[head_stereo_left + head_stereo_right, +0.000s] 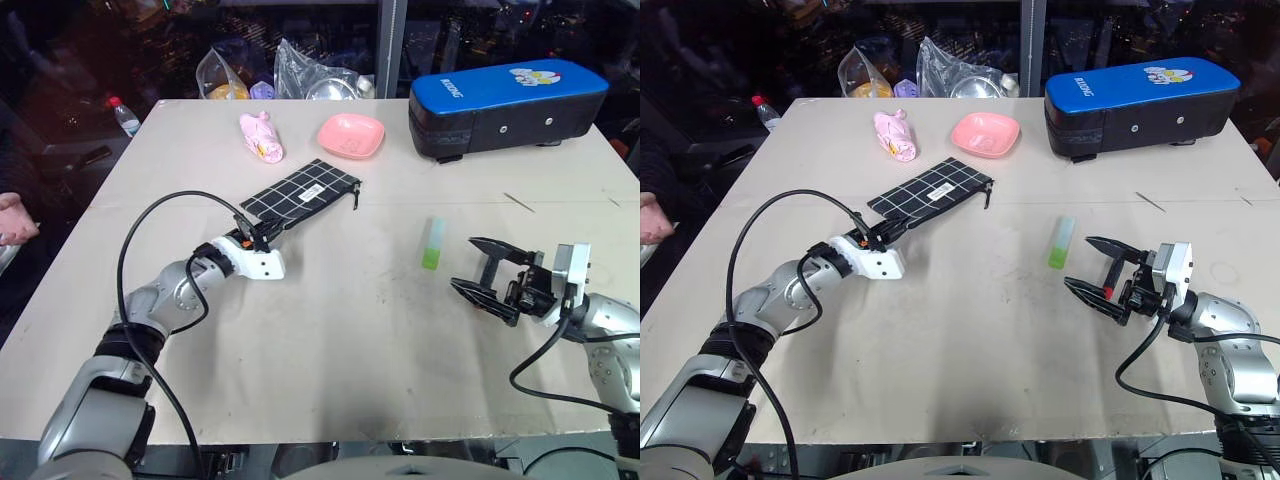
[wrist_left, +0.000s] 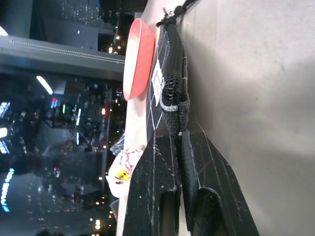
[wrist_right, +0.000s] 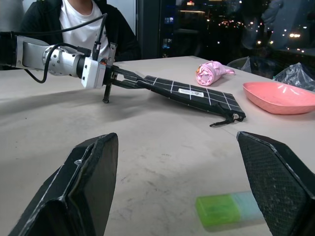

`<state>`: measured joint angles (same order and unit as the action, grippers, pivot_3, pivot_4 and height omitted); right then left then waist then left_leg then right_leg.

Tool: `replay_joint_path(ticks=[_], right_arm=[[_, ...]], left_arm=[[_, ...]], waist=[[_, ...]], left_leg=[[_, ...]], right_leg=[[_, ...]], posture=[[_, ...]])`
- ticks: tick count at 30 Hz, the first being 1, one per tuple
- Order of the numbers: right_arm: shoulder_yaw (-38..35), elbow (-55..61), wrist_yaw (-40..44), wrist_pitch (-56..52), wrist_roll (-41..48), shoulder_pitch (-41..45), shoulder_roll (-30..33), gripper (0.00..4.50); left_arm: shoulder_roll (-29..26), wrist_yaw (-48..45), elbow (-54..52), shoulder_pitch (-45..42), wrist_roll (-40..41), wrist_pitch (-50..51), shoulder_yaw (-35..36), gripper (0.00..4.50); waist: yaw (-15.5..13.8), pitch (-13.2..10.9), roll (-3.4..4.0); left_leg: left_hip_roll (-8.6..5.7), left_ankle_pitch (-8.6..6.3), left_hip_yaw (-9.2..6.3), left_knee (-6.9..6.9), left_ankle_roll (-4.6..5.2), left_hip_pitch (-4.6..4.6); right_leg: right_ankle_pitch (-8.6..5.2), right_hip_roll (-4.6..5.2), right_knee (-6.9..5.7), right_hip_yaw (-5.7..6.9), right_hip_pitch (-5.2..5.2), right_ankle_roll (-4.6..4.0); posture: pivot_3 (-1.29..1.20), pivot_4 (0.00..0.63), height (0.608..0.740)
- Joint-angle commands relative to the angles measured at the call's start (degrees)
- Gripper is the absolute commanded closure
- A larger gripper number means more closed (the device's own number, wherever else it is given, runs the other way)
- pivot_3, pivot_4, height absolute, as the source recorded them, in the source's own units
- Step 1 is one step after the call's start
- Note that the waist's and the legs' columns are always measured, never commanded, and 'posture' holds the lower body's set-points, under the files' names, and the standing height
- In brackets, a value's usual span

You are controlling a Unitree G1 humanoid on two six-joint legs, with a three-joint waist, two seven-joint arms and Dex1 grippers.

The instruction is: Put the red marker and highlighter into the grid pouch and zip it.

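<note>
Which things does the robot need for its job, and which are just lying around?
Needed: grid pouch, pinched at one end by the left gripper; highlighter.

Just lying around: pink bowl, pink toy, blue case, plastic bags, bottle.

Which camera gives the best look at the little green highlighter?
The left eye view: the pale mint highlighter with a green end lies whole on the table. The right eye view matches; the right wrist view shows it close, low between the end effector's fingers.
</note>
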<state>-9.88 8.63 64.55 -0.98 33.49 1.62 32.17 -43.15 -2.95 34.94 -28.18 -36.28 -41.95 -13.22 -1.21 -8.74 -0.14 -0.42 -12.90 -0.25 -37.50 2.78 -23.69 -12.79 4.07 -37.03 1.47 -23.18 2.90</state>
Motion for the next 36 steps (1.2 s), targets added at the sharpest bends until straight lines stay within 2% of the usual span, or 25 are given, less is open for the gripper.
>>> replay_joint_path(ticks=[1, 3, 6, 11, 16, 22, 31, 34, 36], right_arm=[[-0.9, 0.7, 0.2, 0.9, 0.6, 1.1, 0.1, 0.60], [-0.8, 0.7, 0.2, 0.6, 0.7, 1.4, 0.3, 0.60], [-0.6, 1.0, 0.0, -0.1, 1.1, 2.8, 0.2, 0.60], [0.0, 2.3, -1.2, -1.8, 1.7, 5.1, -0.1, 0.60], [0.6, 3.8, -2.4, -3.5, 2.0, 7.5, -0.2, 0.60], [1.1, 5.4, -3.6, -4.6, 0.8, 8.5, 0.3, 0.60], [3.2, 7.4, -9.9, -9.3, -4.2, 11.9, 2.0, 0.60], [2.5, 5.1, -14.7, -14.7, -5.6, 12.5, 3.2, 0.60], [1.6, 5.1, -21.2, -22.0, -4.9, 13.3, 2.5, 0.60]], left_arm=[[1.9, -7.0, -5.0, 1.4, 15.2, -1.4, 3.4, 4.48], [3.4, -13.1, -10.2, 2.8, 25.5, 0.6, 4.8, 4.48], [4.9, -20.0, -20.4, 4.9, 37.0, 8.0, 6.1, 4.48], [6.5, -27.3, -33.1, 7.7, 49.4, 22.9, 7.5, 4.48], [6.9, -34.0, -41.3, 10.0, 57.1, 35.3, 7.4, 4.48], [6.2, -40.0, -45.6, 12.2, 60.4, 43.7, 7.7, 4.48], [6.0, -45.5, -48.1, 13.2, 61.0, 47.3, 9.3, 4.48], [6.3, -46.2, -48.0, 13.2, 60.0, 47.0, 9.4, 4.48], [6.8, -46.3, -48.2, 13.2, 59.6, 47.2, 9.4, 4.48]], waist=[[0.1, 0.0, -0.02], [0.2, -0.1, -0.12], [0.4, -0.1, -0.16], [0.5, -0.1, -0.15], [0.4, -0.1, -0.15], [0.4, -0.1, -0.15], [0.3, -0.1, -0.16], [0.3, -0.2, -0.18], [0.4, -0.2, -0.18]], left_leg=[[0.00, 0.00, 0.01, 0.00, 0.00, -0.01], [0.02, 0.00, 0.00, 0.00, 0.00, -0.05], [0.04, 0.00, -0.02, 0.00, 0.00, -0.06], [0.05, 0.00, 0.00, 0.01, 0.00, -0.02], [0.05, 0.00, 0.00, 0.00, 0.00, -0.02], [0.02, 0.00, 0.00, 0.00, 0.00, -0.02], [0.05, 0.00, 0.00, 0.00, 0.00, -0.03], [0.03, 0.00, 0.00, 0.00, 0.00, -0.05], [0.03, 0.00, 0.03, 0.00, 0.00, -0.05]], right_leg=[[0.00, 0.01, 0.01, -0.01, 0.00, 0.00], [0.01, 0.07, 0.02, -0.03, -0.04, -0.01], [0.01, 0.28, 0.02, -0.08, -0.04, -0.02], [0.01, 0.17, 0.02, -0.13, -0.04, -0.03], [0.00, -0.02, 0.01, -0.11, -0.04, -0.03], [0.00, -0.06, 0.03, -0.11, -0.03, -0.03], [-0.02, -0.10, 0.07, -0.12, -0.04, -0.05], [-0.04, -0.08, 0.12, -0.11, -0.04, -0.08], [-0.13, -0.07, 0.13, -0.14, -0.04, -0.25]], posture=[[0.00, 0.150, 0.734], [0.00, 0.150, 0.734], [0.00, 0.150, 0.734], [0.00, 0.150, 0.734], [0.00, 0.150, 0.734], [0.00, 0.150, 0.734], [0.00, 0.150, 0.734], [0.00, 0.150, 0.734], [0.00, 0.150, 0.734]])
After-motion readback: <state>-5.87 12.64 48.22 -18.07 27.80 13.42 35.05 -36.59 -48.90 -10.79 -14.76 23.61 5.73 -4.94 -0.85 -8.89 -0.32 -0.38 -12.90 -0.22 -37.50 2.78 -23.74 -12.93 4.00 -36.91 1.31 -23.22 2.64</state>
